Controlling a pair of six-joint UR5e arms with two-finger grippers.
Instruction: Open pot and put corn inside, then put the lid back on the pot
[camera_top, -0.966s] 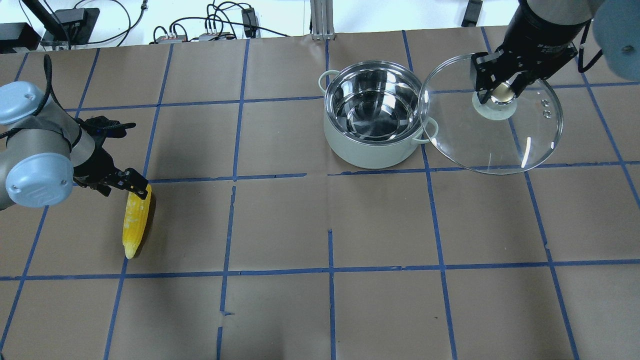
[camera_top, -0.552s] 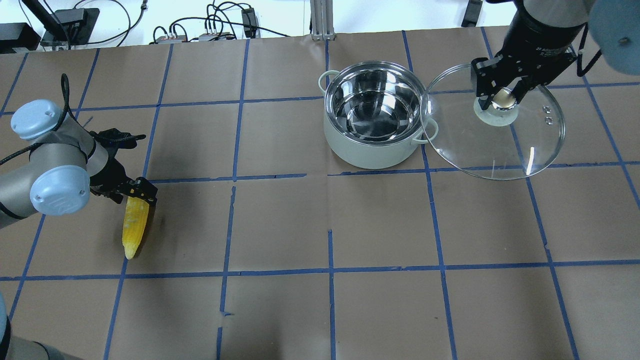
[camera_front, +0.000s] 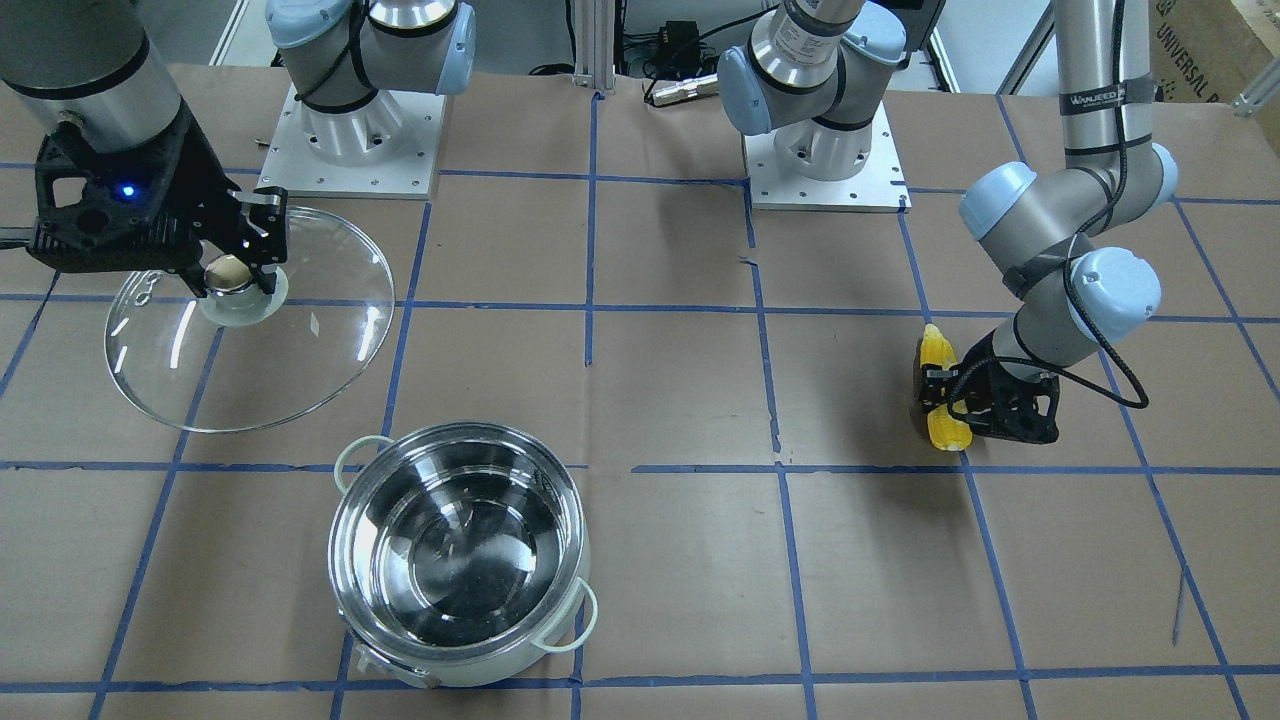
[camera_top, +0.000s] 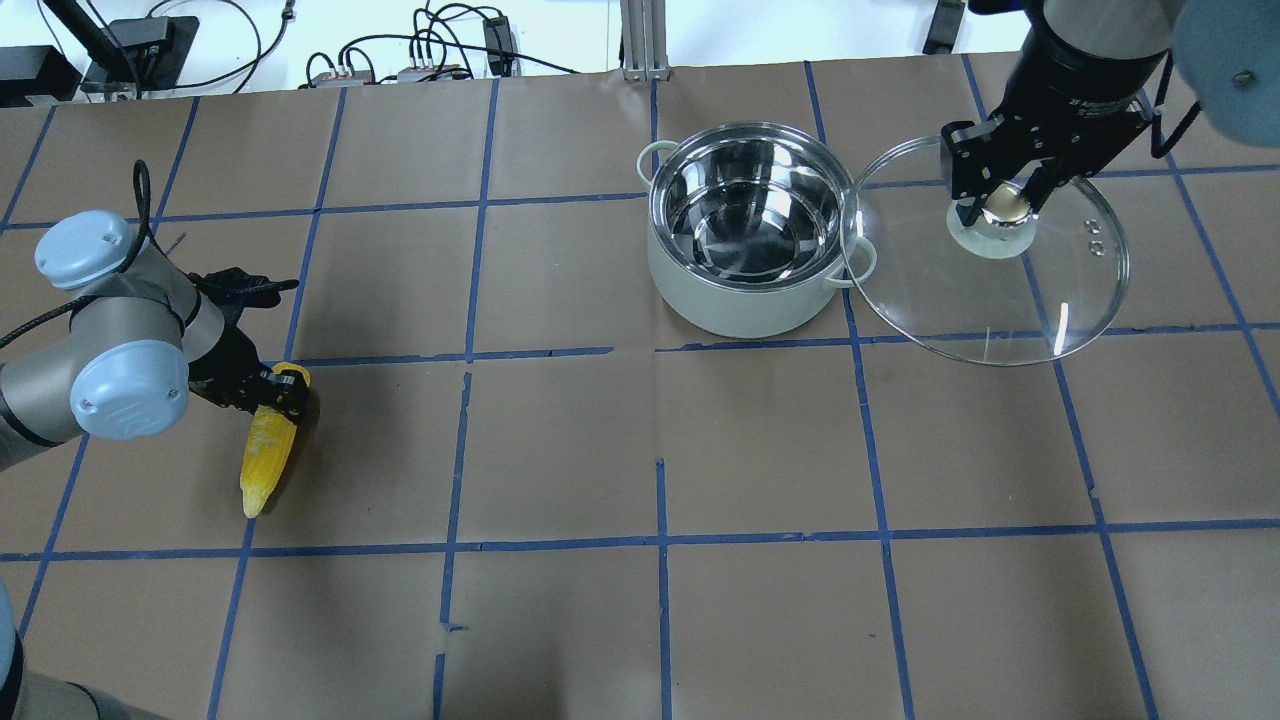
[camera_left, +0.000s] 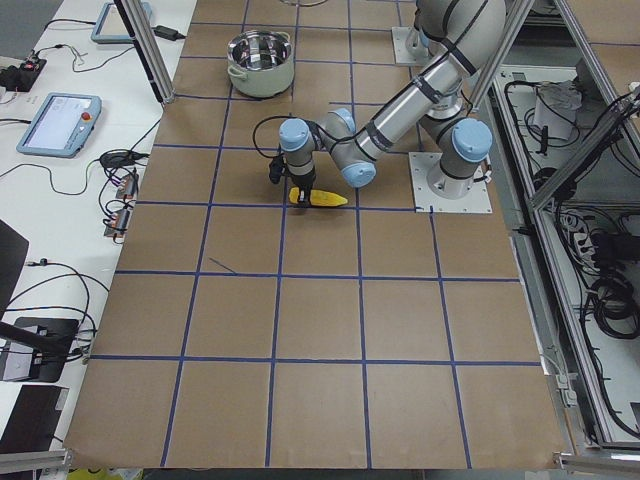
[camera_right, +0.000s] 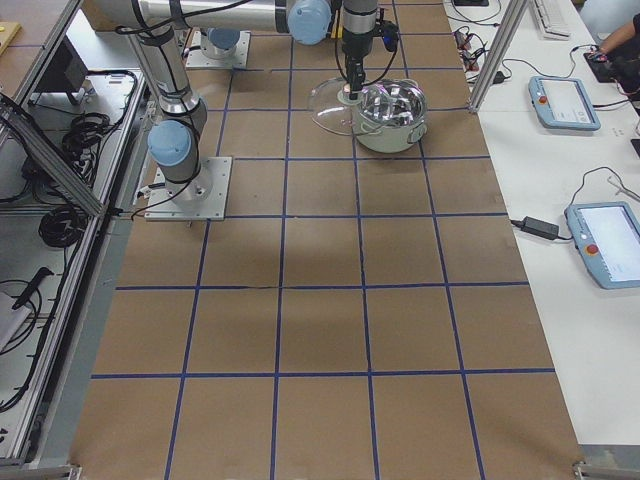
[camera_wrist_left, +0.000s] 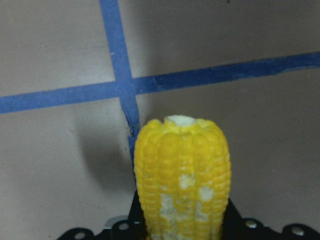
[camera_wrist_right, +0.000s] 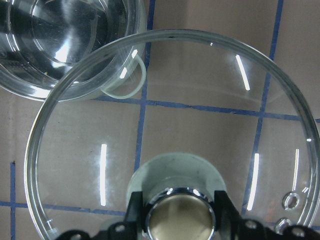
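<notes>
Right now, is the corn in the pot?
No, the pot is empty; the corn is far off, at the left claw.

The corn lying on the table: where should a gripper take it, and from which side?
Grip the corn across its middle, from above, a finger on each long side. It lies flat on the table, and one end tapers to a point, offering less to hold. The left gripper straddles the corn's middle.
</notes>
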